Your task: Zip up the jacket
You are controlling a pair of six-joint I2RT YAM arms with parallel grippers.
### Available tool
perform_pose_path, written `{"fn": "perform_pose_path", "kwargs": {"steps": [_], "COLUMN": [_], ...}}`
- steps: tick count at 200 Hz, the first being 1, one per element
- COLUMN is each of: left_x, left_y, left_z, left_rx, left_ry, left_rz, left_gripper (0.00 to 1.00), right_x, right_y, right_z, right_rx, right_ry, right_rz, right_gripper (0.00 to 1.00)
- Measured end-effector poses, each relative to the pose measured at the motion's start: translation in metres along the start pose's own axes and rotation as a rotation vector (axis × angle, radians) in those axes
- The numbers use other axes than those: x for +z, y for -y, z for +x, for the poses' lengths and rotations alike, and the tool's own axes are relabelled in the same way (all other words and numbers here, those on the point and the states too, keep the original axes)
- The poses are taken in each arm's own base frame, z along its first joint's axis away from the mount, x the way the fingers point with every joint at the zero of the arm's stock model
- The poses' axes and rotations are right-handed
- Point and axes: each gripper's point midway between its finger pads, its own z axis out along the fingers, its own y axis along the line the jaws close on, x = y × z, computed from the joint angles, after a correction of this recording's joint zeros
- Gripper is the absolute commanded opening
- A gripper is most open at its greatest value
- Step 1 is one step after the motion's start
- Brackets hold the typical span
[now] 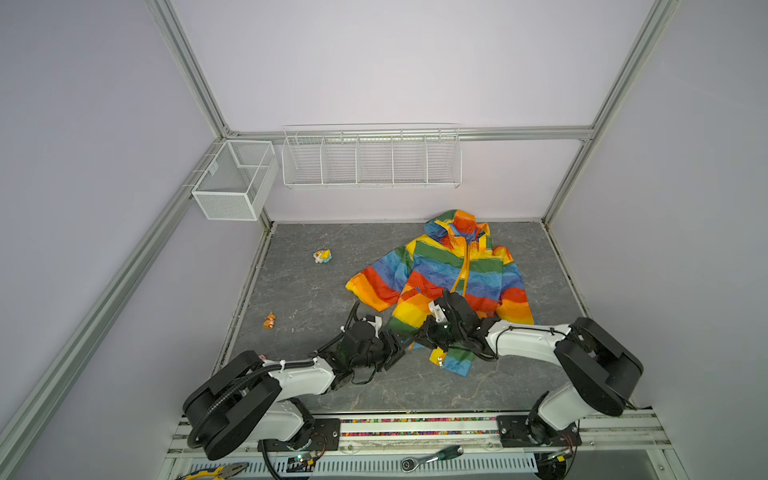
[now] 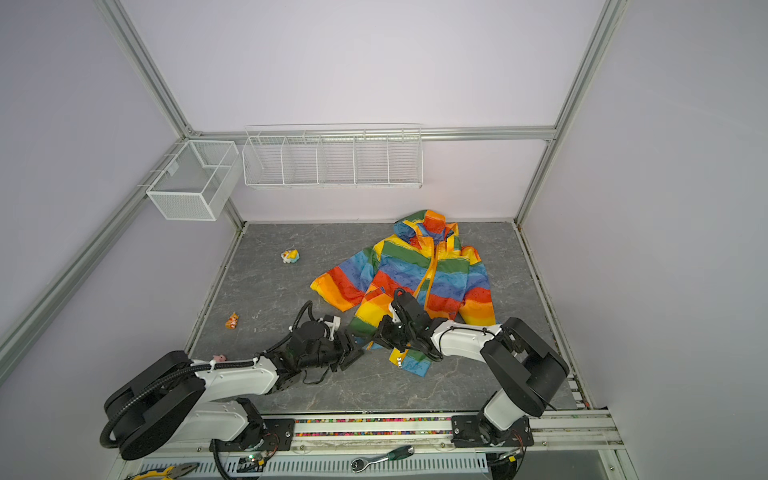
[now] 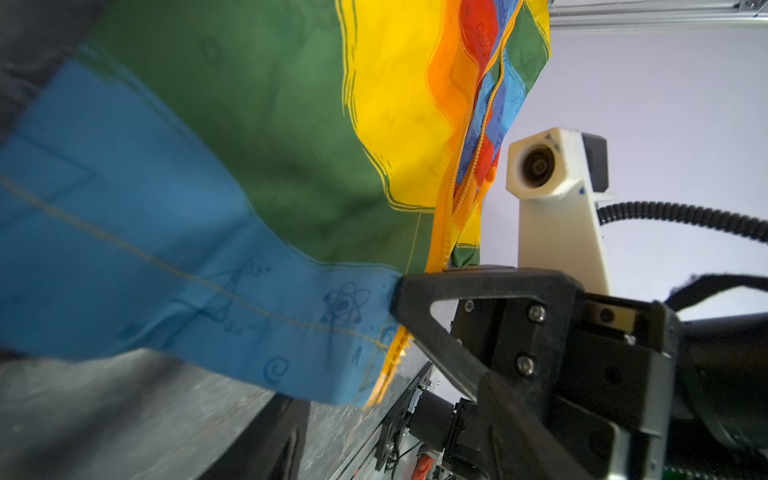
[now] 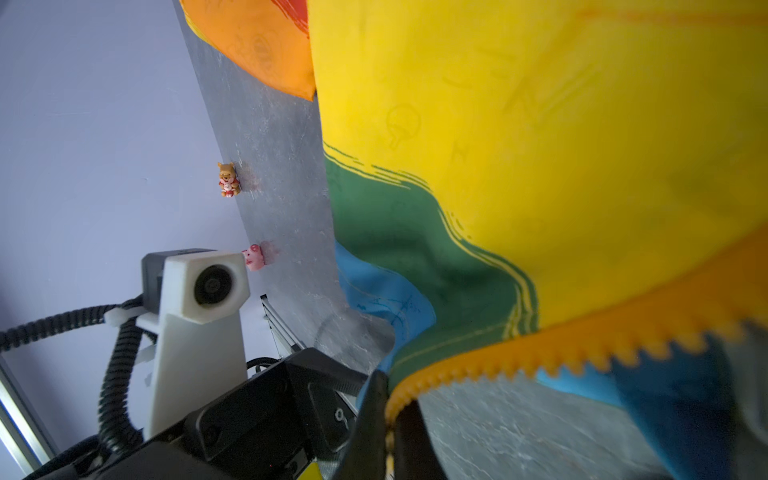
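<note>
jacket (image 1: 453, 270): lies spread on the right half of the table (image 1: 307, 286) with its rainbow stripes up, the hood toward the table's back edge and the sleeves out to both sides.
zipper (image 1: 464, 266): an orange-yellow line down the front. It looks unjoined along the chest, though the right arm hides its lower run in both top views.
hem: the corner nearest the table's front edge is raised off the table between the two claws. In the left wrist view its blue, green and yellow bands hang above the grey surface.
right claw (image 4: 388, 419): over the table's front middle, clamped tight on the toothed zipper tape, which runs in between its two fingers.
left claw (image 3: 340, 351): also over the table's front middle, spread wide. One finger (image 3: 478, 282) rests against the zipper edge, and the blue hem hangs in the gap, not pinched.
toys: a yellow toy (image 1: 322, 256) and an orange bear (image 1: 269, 320) sit on the table's left half, well apart from the jacket. A pink pig (image 2: 219, 358) sits near the table's front left corner.
baskets: a mesh basket (image 1: 235, 178) and a wire rack (image 1: 370, 160) hang on the walls above the table's back edge.
tools: pliers (image 1: 216, 471) and a ratchet (image 1: 432, 457) lie below the table's front edge.
</note>
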Motion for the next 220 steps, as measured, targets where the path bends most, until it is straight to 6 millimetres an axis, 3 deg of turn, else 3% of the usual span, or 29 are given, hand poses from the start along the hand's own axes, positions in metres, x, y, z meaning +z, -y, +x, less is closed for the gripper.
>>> {"fn": "perform_pose_path", "kwargs": {"steps": [101, 160, 196, 220], "left_x": [0.022, 0.021, 0.018, 0.017], "left_y": [0.0, 0.013, 0.021, 0.02], "left_z": [-0.019, -0.021, -0.017, -0.015], "left_rx": [0.007, 0.03, 0.063, 0.084], "left_ry": [0.081, 0.098, 0.085, 0.077], "left_rz": [0.119, 0.174, 0.171, 0.155], "left_gripper": [0.52, 0.45, 0.32, 0.15], "right_x": [-0.018, -0.025, -0.025, -0.025], "right_y": [0.0, 0.009, 0.01, 0.01], "right_z": [0.002, -0.002, -0.002, -0.002], "right_rx": [0.036, 0.053, 0.05, 0.05], "right_ry": [-0.005, 0.008, 0.008, 0.01], "right_rz": [-0.064, -0.054, -0.054, -0.054], "right_gripper": [0.07, 0.07, 0.07, 0.07]}}
